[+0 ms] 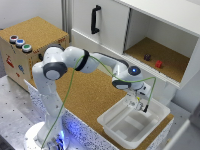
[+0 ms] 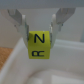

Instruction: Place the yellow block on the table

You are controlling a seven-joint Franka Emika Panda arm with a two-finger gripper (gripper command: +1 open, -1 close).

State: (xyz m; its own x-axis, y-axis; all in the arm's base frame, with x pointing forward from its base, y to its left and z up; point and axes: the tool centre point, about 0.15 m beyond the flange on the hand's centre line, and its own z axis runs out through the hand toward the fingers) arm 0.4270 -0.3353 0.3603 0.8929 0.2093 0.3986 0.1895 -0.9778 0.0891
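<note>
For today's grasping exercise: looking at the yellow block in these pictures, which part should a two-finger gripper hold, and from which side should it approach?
Grip the yellow block on two opposite flat side faces, coming straight down from above. The wrist view shows why: the gripper has one finger on each side, and the cube's parallel faces fit between them. Approaching from above also keeps the fingers away from the white bin walls below.
</note>
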